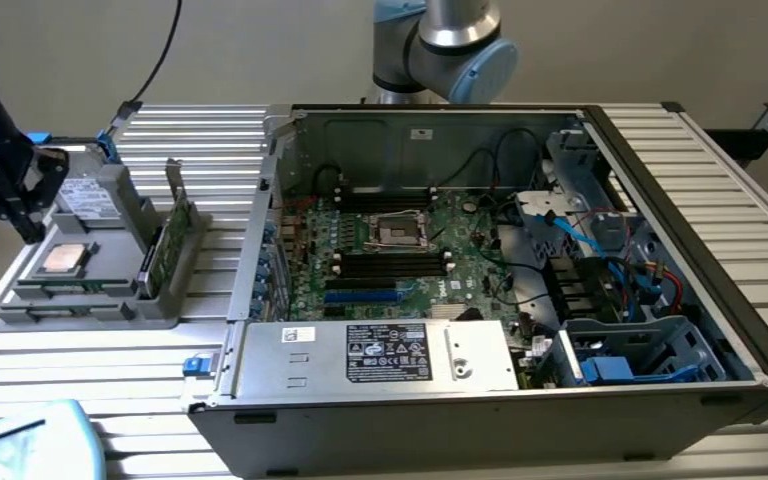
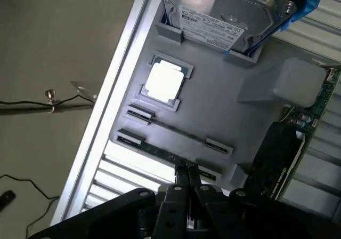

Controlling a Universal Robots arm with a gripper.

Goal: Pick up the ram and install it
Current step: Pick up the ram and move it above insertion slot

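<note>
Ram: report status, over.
Gripper shut, tips well above the ram, nothing gripped. Ram seated in the gray tray's edge slot. Processor and hard drive clear of it.

The ram (image 2: 159,153) is a long, very thin green stick, seen here from its upper edge, so chips and label cannot be made out. It stands on its long edge in a narrow slot of the grey tray (image 2: 224,105), the slot closest to the tray's outer border. Each end sits in a small grey holder of the tray. It is straight and not tilted.
</note>
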